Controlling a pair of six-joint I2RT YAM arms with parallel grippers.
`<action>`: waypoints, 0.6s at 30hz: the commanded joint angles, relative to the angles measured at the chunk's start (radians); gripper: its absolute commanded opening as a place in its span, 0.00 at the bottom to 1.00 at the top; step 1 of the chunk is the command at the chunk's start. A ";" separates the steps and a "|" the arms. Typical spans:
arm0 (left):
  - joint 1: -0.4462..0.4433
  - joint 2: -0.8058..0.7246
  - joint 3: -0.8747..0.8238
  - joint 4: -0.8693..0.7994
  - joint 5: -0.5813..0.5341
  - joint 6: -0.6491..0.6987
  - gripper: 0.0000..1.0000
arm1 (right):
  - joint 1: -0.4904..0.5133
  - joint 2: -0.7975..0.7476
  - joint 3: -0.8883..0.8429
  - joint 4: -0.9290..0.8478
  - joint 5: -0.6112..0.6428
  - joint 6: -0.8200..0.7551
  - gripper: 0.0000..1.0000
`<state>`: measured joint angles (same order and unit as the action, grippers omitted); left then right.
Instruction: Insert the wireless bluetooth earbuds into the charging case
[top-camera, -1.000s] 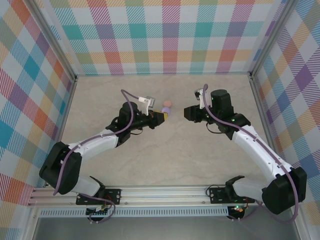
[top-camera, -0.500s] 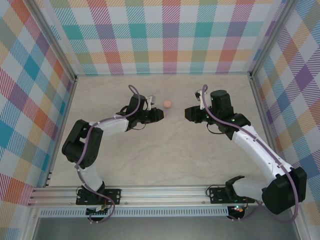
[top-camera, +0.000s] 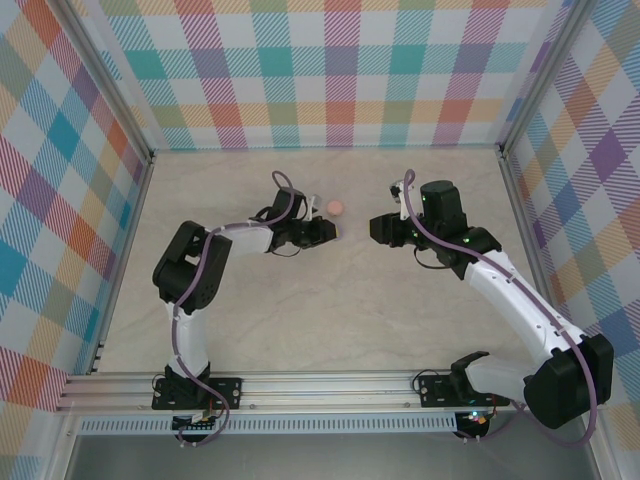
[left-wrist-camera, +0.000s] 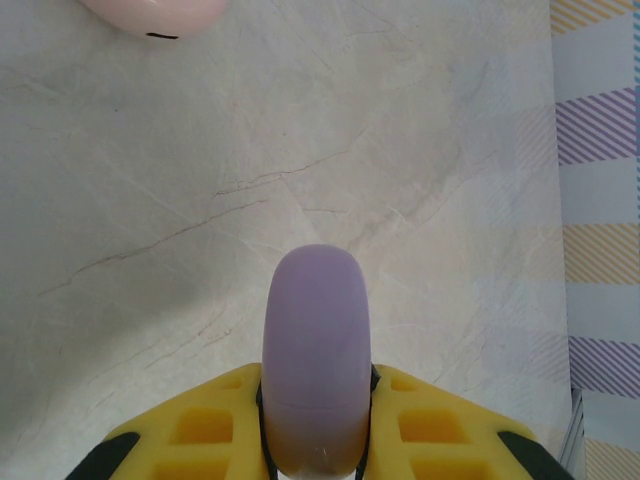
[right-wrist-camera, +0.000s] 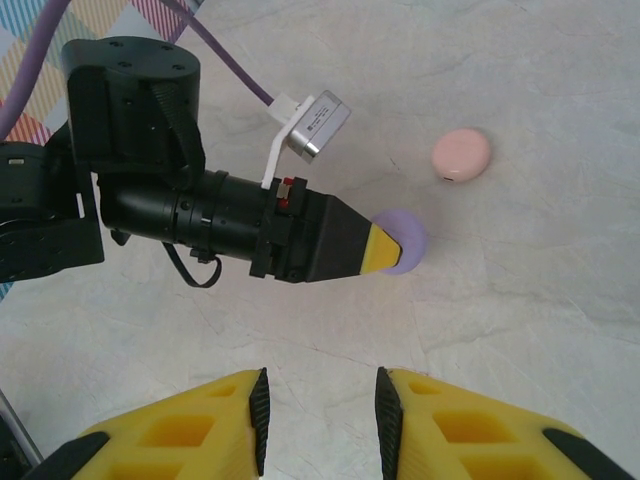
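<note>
My left gripper (top-camera: 330, 232) is shut on a round purple disc (left-wrist-camera: 316, 350), held edge-on between its yellow fingers (left-wrist-camera: 215, 425). In the right wrist view the disc (right-wrist-camera: 408, 240) sticks out past the left gripper's (right-wrist-camera: 385, 250) tip, low over the table. A round salmon-pink disc (top-camera: 336, 207) lies on the table just beyond it, and its edge (left-wrist-camera: 155, 12) shows at the top of the left wrist view. My right gripper (top-camera: 375, 228) faces the left one from the right. It stands open (right-wrist-camera: 320, 400) with nothing between its fingers. The tiny earbuds are out of view.
The marble-patterned tabletop (top-camera: 320, 310) is walled by plaid panels on three sides (top-camera: 340, 70). The left arm's purple cable (right-wrist-camera: 225, 60) loops above its wrist. The two grippers are a short gap apart at mid-table.
The left arm has swung its elbow in and lowered its gripper. Its gripper still holds the purple disc. The right arm has not moved.
</note>
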<state>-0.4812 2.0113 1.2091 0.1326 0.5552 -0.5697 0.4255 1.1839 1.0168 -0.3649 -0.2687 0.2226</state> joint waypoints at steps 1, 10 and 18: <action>0.019 0.031 0.038 -0.031 0.022 -0.013 0.18 | 0.002 0.002 0.023 -0.013 -0.007 -0.020 0.37; 0.021 0.075 0.069 -0.071 0.010 -0.001 0.21 | 0.003 0.003 0.023 -0.015 -0.012 -0.021 0.37; 0.020 0.091 0.077 -0.108 -0.012 0.009 0.32 | 0.002 0.002 0.020 -0.014 -0.013 -0.016 0.38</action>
<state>-0.4793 2.0876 1.2636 0.0582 0.5560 -0.5674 0.4255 1.1839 1.0168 -0.3698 -0.2695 0.2218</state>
